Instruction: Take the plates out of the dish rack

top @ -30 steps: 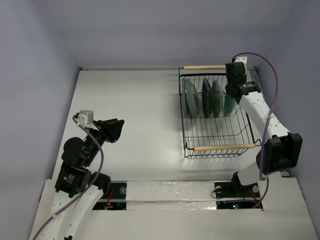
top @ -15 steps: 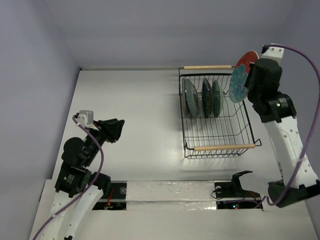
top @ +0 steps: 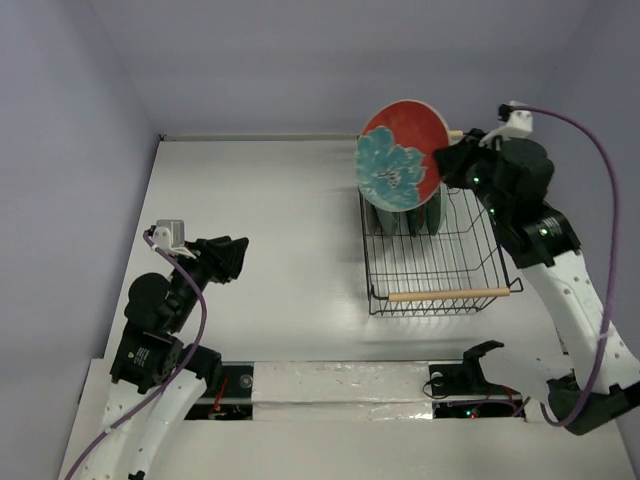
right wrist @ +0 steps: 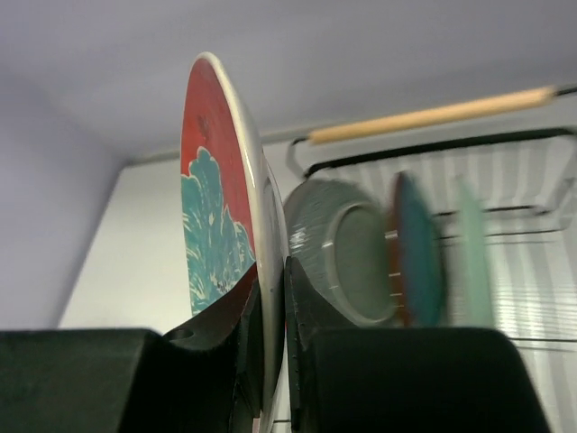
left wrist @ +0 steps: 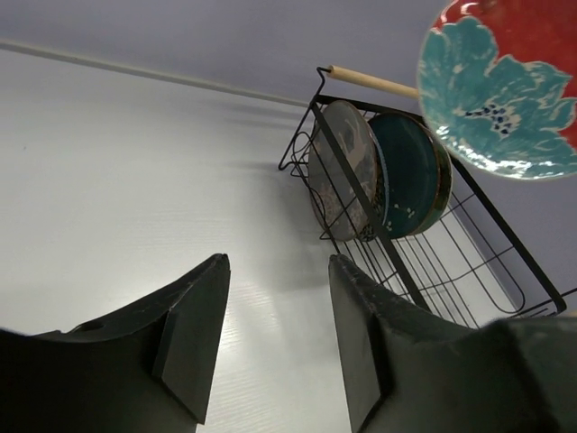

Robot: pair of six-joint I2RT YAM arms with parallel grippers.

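Observation:
My right gripper is shut on the rim of the red plate with teal flowers and holds it in the air above the far left part of the dish rack; the plate also shows in the right wrist view and the left wrist view. Four plates stand upright in the rack's far end: a patterned grey-white one, a dark teal one, and two more behind. My left gripper is open and empty over the table at the left.
The rack has a wooden handle at its near end and one at its far end. The white table stretches between my left arm and the rack. Grey walls close in behind and at both sides.
My right gripper has lifted the red flowered plate out of the rack's right side and swung it up and to the left. The left arm has not moved.

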